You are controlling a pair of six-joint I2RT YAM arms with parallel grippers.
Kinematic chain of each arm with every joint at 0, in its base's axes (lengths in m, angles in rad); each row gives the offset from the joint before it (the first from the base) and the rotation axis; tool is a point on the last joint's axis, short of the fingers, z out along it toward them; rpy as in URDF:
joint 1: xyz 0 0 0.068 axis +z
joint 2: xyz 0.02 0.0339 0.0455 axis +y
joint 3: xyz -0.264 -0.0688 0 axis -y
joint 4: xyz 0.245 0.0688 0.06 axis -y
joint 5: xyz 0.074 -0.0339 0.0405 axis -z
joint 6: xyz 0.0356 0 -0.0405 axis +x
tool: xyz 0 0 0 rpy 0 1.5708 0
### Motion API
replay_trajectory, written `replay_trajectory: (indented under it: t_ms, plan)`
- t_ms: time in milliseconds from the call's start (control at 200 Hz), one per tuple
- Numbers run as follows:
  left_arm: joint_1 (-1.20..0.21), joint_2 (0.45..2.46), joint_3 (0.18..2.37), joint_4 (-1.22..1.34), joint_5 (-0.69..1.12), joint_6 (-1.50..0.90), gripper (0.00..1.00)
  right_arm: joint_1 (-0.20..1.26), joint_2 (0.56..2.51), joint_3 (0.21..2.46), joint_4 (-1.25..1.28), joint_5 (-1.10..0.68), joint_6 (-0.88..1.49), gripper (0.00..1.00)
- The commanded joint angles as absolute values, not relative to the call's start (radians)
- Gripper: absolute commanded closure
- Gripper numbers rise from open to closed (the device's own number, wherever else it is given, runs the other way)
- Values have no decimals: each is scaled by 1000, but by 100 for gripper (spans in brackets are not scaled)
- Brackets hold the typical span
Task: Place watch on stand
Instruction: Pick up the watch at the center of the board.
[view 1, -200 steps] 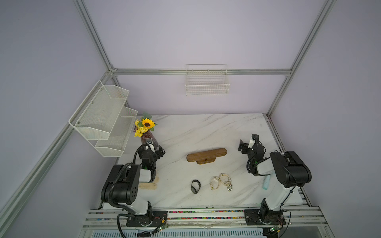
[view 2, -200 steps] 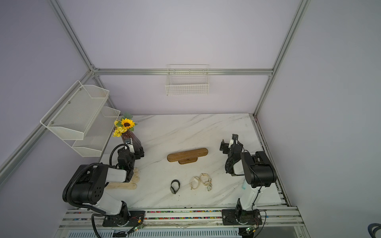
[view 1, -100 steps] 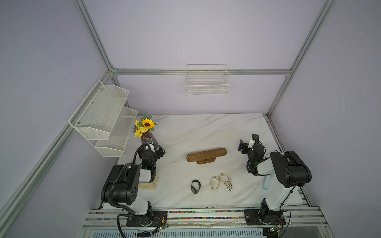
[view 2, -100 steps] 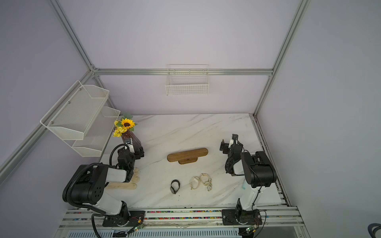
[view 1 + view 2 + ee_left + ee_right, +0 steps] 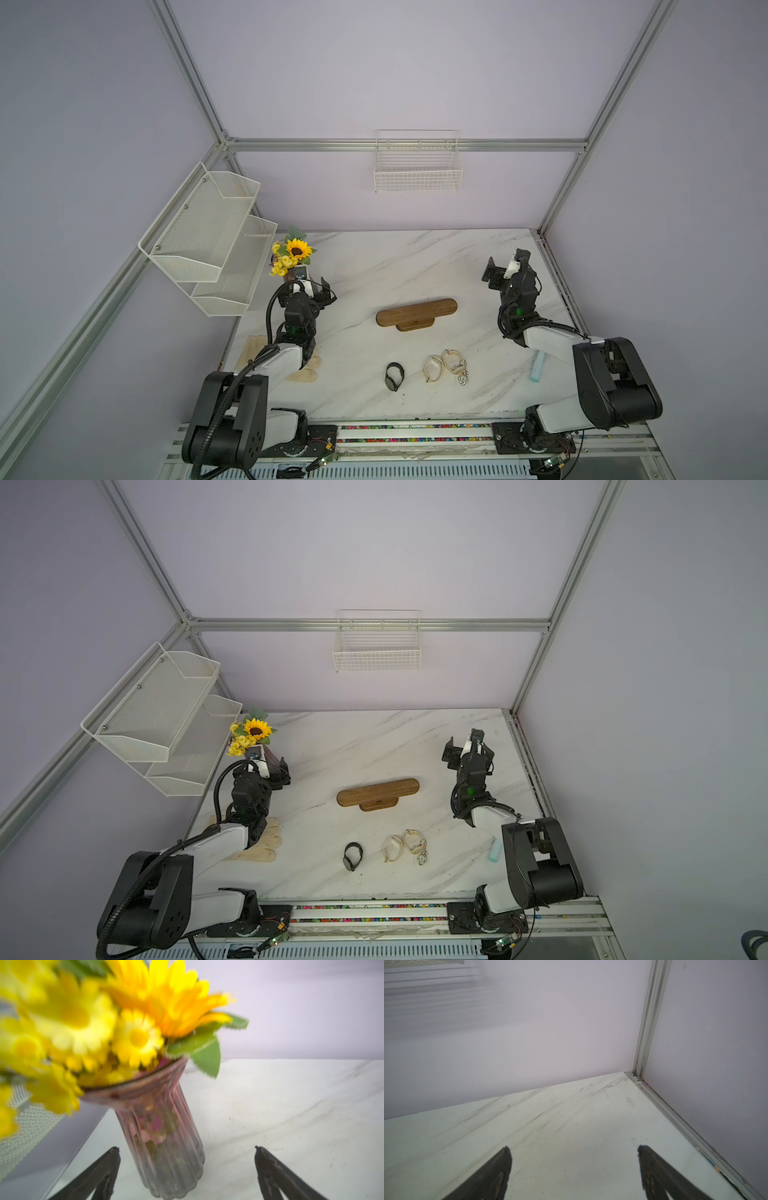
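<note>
Top view: watch well apart from L gripper, R gripper.

A white marble-veined desk is enclosed by lilac walls and an aluminium frame. At its far left corner stands a ribbed pinkish glass vase, upright, holding a sunflower and smaller yellow blooms. A white mesh shelf with 2 tiers hangs on the left wall just beside the flowers. A white wire basket hangs on the back wall. Near the front edge lie 2 cream looped bands, touching, with a small silver piece beside them. A pale blue tube lies by the right edge, and a beige mat lies at the front left.
</note>
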State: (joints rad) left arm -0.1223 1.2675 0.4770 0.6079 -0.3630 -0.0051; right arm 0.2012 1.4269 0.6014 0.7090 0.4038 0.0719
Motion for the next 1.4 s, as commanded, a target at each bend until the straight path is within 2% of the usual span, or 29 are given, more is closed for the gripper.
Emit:
replay_trajectory:
  t_ms: [0,95,195,280,350,535,590,715,800,855,935,1020,1125,1325,1395]
  plan:
    - [-206,1244,599,424,-507,-13,0,312,1376,633,504,557,76,3]
    - [-301,1261,688,288,-625,-26,0,333,1306,724,253,518,196,3]
    - [-378,1270,740,217,-742,-64,0,366,1240,746,139,506,234,3]
    - [-405,1251,790,63,-796,-257,0,398,1172,745,79,464,228,3]
    - [-405,1219,840,-88,-747,-400,0,427,1122,752,9,449,244,15]
    - [-405,1146,827,-79,-654,-471,0,583,1061,768,-199,498,348,48]
    - [-404,1132,833,-77,-610,-447,0,641,1052,770,-261,512,386,54]
    - [-405,1107,861,-121,-544,-432,5,790,1046,779,-377,554,446,54]
    - [-404,1087,870,-161,-495,-450,18,893,1062,791,-438,553,462,55]
    - [-405,1060,861,-172,-449,-459,31,958,1077,795,-443,520,457,58]
    - [-405,1021,829,-174,-409,-462,37,1058,1105,809,-440,504,453,61]
    - [-405,975,793,-199,-420,-479,37,1149,1138,821,-417,489,452,62]
    - [-405,931,763,-236,-450,-494,30,1220,1182,835,-370,426,430,60]
    - [-403,912,761,-340,-525,-549,29,1252,1285,886,-317,276,416,52]
    - [-399,890,746,-362,-554,-586,25,1253,1301,869,-273,225,410,49]
